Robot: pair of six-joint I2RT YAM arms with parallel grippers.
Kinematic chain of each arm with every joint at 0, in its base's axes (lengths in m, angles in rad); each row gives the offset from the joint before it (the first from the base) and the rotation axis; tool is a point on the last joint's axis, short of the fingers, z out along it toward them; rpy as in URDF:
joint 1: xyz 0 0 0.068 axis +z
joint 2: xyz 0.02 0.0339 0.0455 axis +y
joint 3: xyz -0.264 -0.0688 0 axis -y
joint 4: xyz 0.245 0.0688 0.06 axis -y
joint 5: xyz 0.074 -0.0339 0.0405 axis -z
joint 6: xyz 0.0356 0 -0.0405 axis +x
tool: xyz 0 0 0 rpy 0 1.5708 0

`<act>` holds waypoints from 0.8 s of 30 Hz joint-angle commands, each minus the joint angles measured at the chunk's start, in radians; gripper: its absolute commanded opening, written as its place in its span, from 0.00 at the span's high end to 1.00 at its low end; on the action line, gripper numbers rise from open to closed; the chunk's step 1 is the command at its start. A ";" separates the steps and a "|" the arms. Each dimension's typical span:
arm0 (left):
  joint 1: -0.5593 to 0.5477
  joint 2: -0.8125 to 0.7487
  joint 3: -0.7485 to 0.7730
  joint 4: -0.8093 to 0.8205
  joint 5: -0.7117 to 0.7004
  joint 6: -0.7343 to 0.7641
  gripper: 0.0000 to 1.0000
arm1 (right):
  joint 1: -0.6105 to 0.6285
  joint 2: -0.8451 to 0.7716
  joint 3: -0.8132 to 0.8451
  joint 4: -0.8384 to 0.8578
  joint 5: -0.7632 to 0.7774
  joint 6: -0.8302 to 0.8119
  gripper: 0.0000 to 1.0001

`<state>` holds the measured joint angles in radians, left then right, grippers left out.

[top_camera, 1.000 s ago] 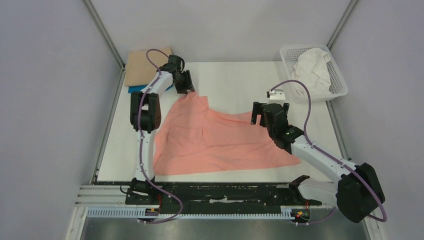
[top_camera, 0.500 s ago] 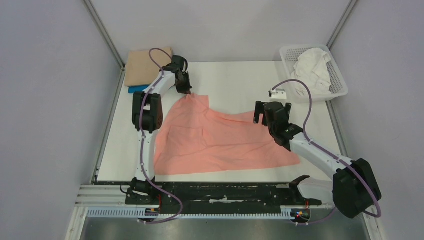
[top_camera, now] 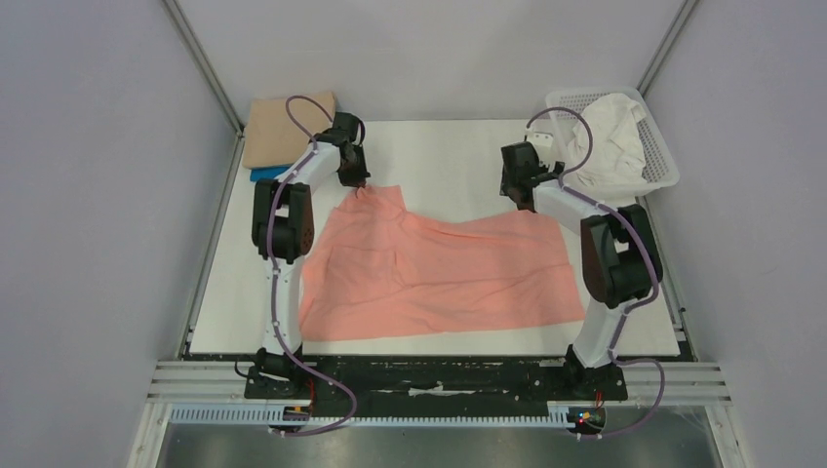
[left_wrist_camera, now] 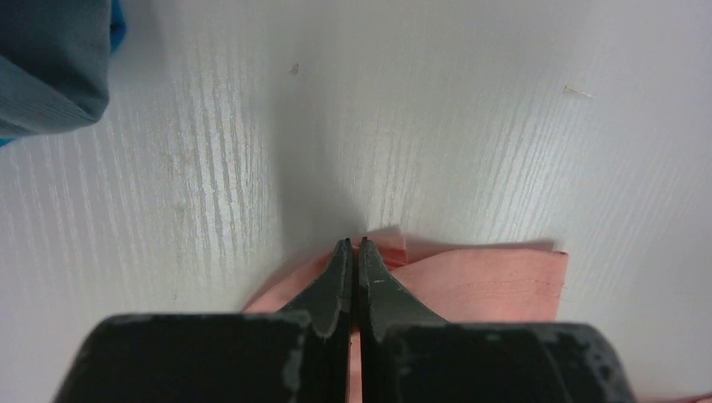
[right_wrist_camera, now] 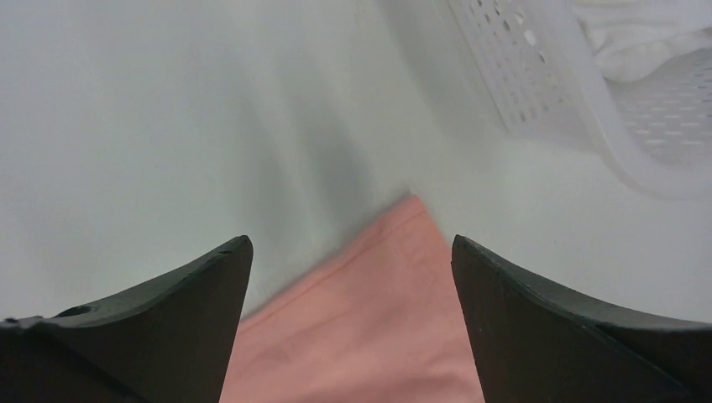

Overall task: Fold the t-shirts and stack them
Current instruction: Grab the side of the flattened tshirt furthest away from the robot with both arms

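Note:
A salmon-pink t-shirt [top_camera: 439,268] lies spread across the middle of the table. My left gripper [top_camera: 359,185] is shut on its far left corner; in the left wrist view the fingertips [left_wrist_camera: 353,244] pinch a fold of the pink cloth [left_wrist_camera: 487,277]. My right gripper [top_camera: 522,200] stands open just above the shirt's far right corner [right_wrist_camera: 378,311], which lies between the wide-apart fingers [right_wrist_camera: 351,243]. A tan t-shirt [top_camera: 283,127] rests on a blue one [top_camera: 265,174] at the far left. A crumpled white t-shirt [top_camera: 610,136] sits in the basket.
The white lattice basket [top_camera: 663,171] stands at the far right corner, close beside my right gripper; its wall [right_wrist_camera: 537,75] shows in the right wrist view. The blue shirt's edge [left_wrist_camera: 50,59] lies just left of my left gripper. Grey walls enclose the table.
My right arm has swung from the middle right of the table out to the shirt's far right corner. My left gripper has shut on the far left corner.

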<state>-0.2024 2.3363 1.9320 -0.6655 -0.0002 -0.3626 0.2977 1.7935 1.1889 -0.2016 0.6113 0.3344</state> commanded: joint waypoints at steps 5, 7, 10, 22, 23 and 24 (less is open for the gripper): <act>0.004 -0.080 -0.068 0.066 0.022 0.023 0.98 | -0.016 0.234 0.196 -0.109 0.099 0.025 0.14; 0.004 -0.095 -0.087 0.080 0.016 0.021 0.98 | -0.020 0.253 0.201 -0.127 0.101 0.036 0.18; 0.004 -0.115 -0.106 0.087 0.007 0.019 0.98 | -0.027 0.242 0.158 -0.126 0.113 0.061 0.19; 0.004 -0.156 -0.175 0.125 0.003 0.010 0.98 | -0.061 0.146 -0.018 -0.092 0.159 0.113 0.39; 0.004 -0.155 -0.178 0.126 0.004 0.008 0.98 | -0.063 0.148 -0.023 -0.092 0.160 0.117 0.42; 0.004 -0.154 -0.179 0.127 0.005 0.009 0.98 | -0.065 0.150 -0.026 -0.090 0.162 0.121 0.43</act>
<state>-0.2024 2.2448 1.7676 -0.5663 0.0048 -0.3630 0.2539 1.9583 1.1992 -0.2531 0.7258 0.4404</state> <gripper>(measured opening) 0.043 0.606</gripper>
